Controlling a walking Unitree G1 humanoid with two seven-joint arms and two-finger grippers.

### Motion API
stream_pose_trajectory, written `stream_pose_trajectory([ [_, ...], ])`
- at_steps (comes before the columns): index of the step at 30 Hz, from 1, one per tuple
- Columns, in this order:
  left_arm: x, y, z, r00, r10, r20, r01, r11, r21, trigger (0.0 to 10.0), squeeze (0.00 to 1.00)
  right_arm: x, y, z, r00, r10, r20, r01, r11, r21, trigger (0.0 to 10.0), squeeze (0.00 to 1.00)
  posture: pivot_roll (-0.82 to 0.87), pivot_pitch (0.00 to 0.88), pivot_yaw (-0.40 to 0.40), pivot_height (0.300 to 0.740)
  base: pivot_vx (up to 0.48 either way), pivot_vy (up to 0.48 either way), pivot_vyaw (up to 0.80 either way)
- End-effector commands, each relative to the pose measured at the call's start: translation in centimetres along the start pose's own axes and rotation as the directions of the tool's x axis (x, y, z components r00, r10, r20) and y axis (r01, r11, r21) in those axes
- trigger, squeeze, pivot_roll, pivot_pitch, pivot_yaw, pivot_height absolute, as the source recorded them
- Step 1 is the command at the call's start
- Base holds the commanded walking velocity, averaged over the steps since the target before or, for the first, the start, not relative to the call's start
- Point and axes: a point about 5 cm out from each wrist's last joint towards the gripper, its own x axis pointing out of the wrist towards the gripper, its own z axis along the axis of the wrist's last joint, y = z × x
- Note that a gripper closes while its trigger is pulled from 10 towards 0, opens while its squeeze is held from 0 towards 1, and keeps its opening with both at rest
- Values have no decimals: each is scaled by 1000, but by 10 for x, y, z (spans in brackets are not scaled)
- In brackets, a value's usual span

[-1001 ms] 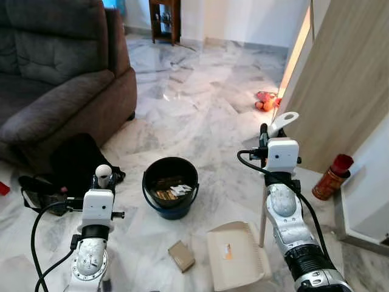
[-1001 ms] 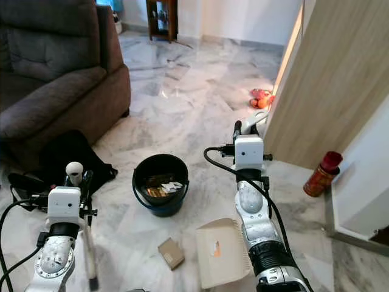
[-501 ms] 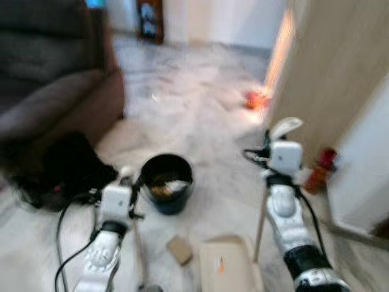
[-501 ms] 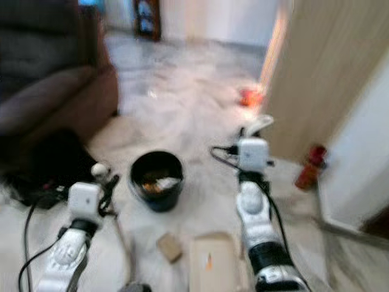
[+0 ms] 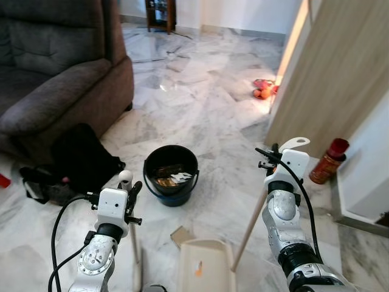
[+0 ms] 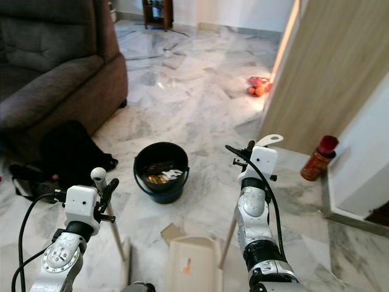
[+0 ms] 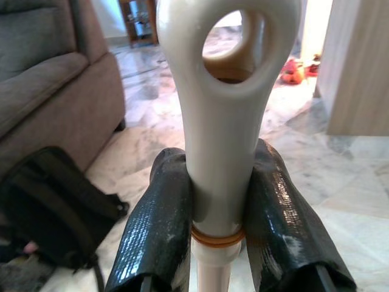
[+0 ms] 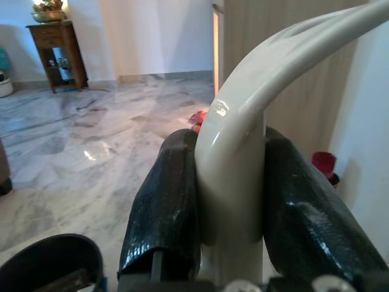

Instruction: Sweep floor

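Black left jaws clamp broom handle [image 7: 222,140], right jaws dustpan handle [image 8: 234,170]

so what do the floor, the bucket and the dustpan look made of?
Floor: polished marble or marble-look tile, grey veining, glossy reflections. Bucket: probably plastic, black with a smooth sheen, bluish base. Dustpan: likely matte cream plastic; its handle, shut in the right tool, looks like glossy moulded plastic.

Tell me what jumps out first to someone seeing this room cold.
The two silver arms stand out: the left gripper is clamped on the broom handle, the right gripper on the dustpan handle. Between them, a black bucket with scraps inside sits on the marble floor, with the cream dustpan nearer the robot.
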Motion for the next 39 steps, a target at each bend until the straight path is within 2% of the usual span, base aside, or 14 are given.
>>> stream_pose_trajectory([
  [1,3,2,13,998,-6,59,4,999,35,10000,0,8,5,14,999,-1,54,-1,1000,24,10000,0,179,53,-21,740,0,0,0],
  [5,4,2,13,998,-11,57,9,999,43,10000,0,12,8,10,1000,14,1,-14,999,30,10000,0,178,44,-22,740,0,0,0],
  [6,4,1,12,998,-12,56,10,999,42,10000,0,14,9,6,999,14,-45,-13,1000,13,10000,0,183,38,-25,740,0,0,0],
  [10,4,1,12,998,-13,56,10,999,42,10000,0,15,7,2,997,-30,-76,27,999,-39,10000,0,190,28,-29,740,0,0,0],
  [11,4,1,12,998,-13,57,11,999,43,10000,0,15,8,2,997,-32,-72,30,999,-37,10000,0,189,26,-30,740,0,0,0],
  [13,4,1,12,998,-15,56,13,999,45,10000,0,15,12,8,1000,-10,-1,10,998,-64,10000,0,189,25,-31,740,0,0,0],
  [16,4,0,12,998,-21,58,18,998,52,10000,0,14,14,10,999,-20,25,22,997,-67,10000,0,188,29,-32,740,0,0,0],
  [21,3,-2,12,998,-23,57,20,998,54,10000,0,14,19,9,1000,-18,4,18,999,-43,10000,0,191,34,-33,740,0,0,0],
  [25,3,-2,12,998,-23,54,20,998,52,10000,0,14,21,3,997,-9,-73,10,1000,20,10000,0,196,43,-35,740,0,0,0],
  [26,3,-2,11,998,-23,50,21,998,51,10000,0,14,20,-1,993,4,-121,-3,1000,11,10000,0,193,43,-34,740,0,0,0],
  [31,4,-2,11,999,-25,44,23,999,46,10000,0,16,16,-5,987,24,-160,-34,998,-61,10000,0,184,45,-33,740,0,0,0],
  [39,5,-4,9,999,-31,35,30,999,31,10000,0,17,13,-11,971,48,-233,-67,995,-76,10000,0,179,53,-31,740,0,0,0],
])
